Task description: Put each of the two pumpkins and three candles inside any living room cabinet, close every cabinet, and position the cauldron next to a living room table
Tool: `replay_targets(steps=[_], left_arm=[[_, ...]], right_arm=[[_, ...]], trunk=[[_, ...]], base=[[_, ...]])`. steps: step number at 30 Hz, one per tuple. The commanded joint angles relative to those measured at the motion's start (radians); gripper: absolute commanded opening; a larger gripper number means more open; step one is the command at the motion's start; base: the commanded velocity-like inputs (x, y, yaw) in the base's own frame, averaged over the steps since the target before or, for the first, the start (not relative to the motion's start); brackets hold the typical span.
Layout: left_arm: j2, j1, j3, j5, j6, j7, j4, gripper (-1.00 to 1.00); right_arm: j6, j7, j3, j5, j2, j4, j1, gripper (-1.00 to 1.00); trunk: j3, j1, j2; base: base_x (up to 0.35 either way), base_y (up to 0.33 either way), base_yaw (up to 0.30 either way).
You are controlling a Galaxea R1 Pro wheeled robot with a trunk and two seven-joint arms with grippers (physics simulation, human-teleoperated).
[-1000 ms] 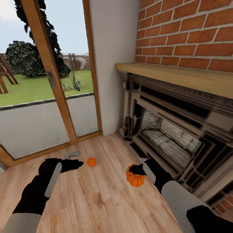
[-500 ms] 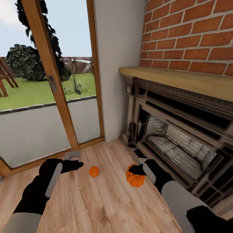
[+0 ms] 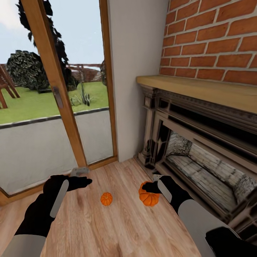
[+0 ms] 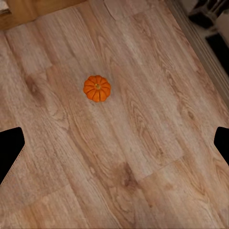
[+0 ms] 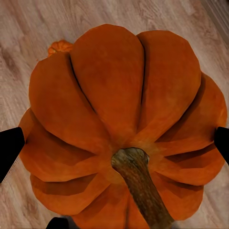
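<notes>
One orange pumpkin [image 3: 150, 198] hangs well above the wooden floor with my right gripper [image 3: 148, 187] shut on it. In the right wrist view this pumpkin [image 5: 119, 109] spans the whole gap between the fingertips [image 5: 9, 149], its brown stem toward the camera. A second, smaller pumpkin [image 3: 106, 198] lies on the floor between my two arms; it is also seen in the left wrist view [image 4: 97, 88] and peeks out behind the held one [image 5: 59, 46]. My left gripper [image 3: 83, 177] hovers open over the floor, left of the small pumpkin, holding nothing. Candles, cabinet and cauldron are out of view.
A dark fireplace [image 3: 200, 157] with a wooden mantel [image 3: 200, 89] and brick wall [image 3: 214, 39] stands close on the right. A wood-framed glass door [image 3: 53, 92] to the garden fills the left. Bare plank floor [image 3: 117, 228] lies between them.
The whole view has shifted, so the camera has moved: fireplace and door slid right, and the floor pumpkin sits lower in the picture. Both arms hold the same pose, pumpkin still gripped.
</notes>
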Motion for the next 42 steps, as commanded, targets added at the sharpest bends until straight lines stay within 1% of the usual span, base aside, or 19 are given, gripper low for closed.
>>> replay_targets(steps=[1,12,19,25,42], left_arm=[[0.0,-0.001,0.0,0.007,0.004,0.003,-0.001,1.0],[0.0,0.0,0.0,0.007,0.004,0.004,0.0,1.0],[0.001,-0.003,0.0,0.007,0.004,0.003,0.028,1.0],[0.002,-0.007,-0.001,0.007,0.004,0.004,0.035,1.0],[0.002,-0.007,-0.002,0.006,0.004,0.004,0.036,1.0]], right_arm=[[0.003,-0.007,0.005,-0.013,0.0,-0.002,-0.001,-1.0],[0.003,-0.006,0.005,-0.013,0.0,-0.002,-0.001,-1.0],[0.003,-0.006,0.005,-0.013,0.0,-0.002,-0.001,-1.0],[0.003,-0.005,0.005,-0.013,0.0,-0.002,-0.001,-1.0],[0.003,-0.006,0.005,-0.014,0.0,-0.002,-0.001,-1.0]], trunk=[[-0.001,0.001,-0.001],[-0.001,0.001,-0.001],[-0.001,0.001,-0.001],[-0.001,0.001,-0.001],[-0.001,0.001,-0.001]], base=[[0.306,0.161,0.0],[0.299,0.191,0.0],[0.231,0.174,0.0],[0.199,0.09,0.0],[0.296,0.032,0.0]])
